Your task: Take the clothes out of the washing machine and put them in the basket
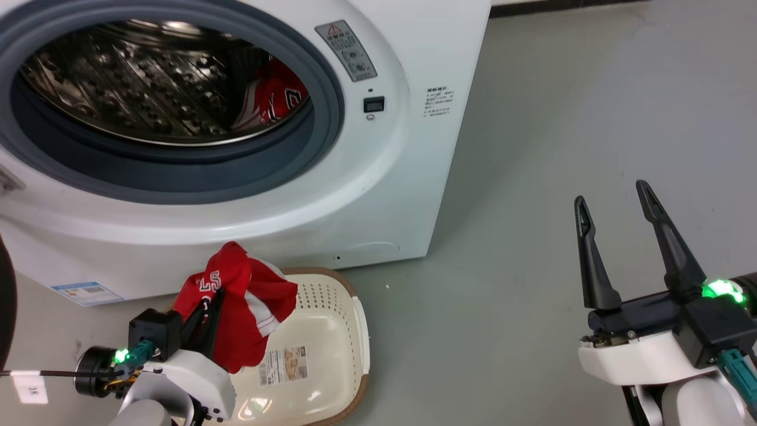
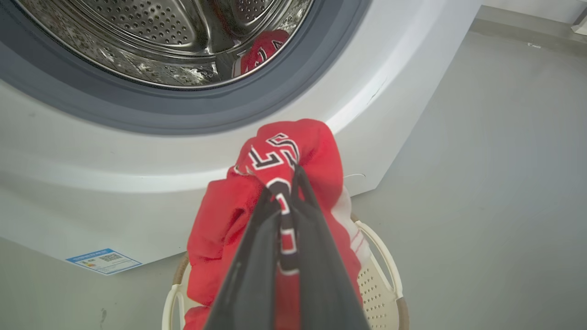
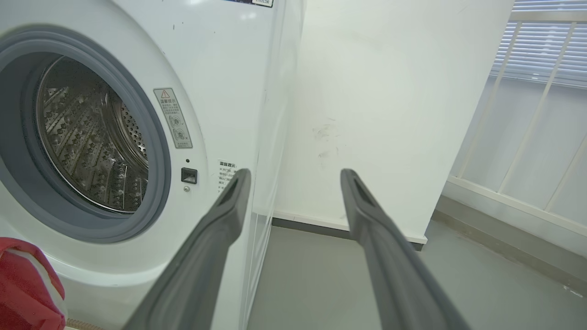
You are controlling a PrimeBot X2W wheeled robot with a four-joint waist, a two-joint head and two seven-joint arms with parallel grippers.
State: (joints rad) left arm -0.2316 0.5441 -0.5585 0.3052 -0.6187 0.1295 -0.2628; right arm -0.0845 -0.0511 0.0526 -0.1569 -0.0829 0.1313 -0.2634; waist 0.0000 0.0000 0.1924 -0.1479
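Observation:
My left gripper (image 1: 214, 293) is shut on a red jersey (image 1: 248, 307), which hangs bunched above the cream basket (image 1: 337, 331) on the floor in front of the washing machine (image 1: 378, 195). The left wrist view has that jersey (image 2: 220, 229) pinched between the dark fingers (image 2: 316, 256), over the basket (image 2: 380, 284). A second red jersey (image 1: 275, 94) lies inside the steel drum at its right side, and its red cloth (image 2: 261, 48) shows in the drum there too. My right gripper (image 1: 615, 204) stands open over bare floor to the right, holding nothing. Its fingers (image 3: 215, 238) point past the washer's front (image 3: 202, 68).
The washer's door opening with its grey rubber ring (image 1: 177, 171) is open toward me. A white wall (image 3: 390, 114) stands behind the machine, with a railing and blinds (image 3: 541, 137) to the right. Grey floor (image 1: 532, 207) spreads right of the washer.

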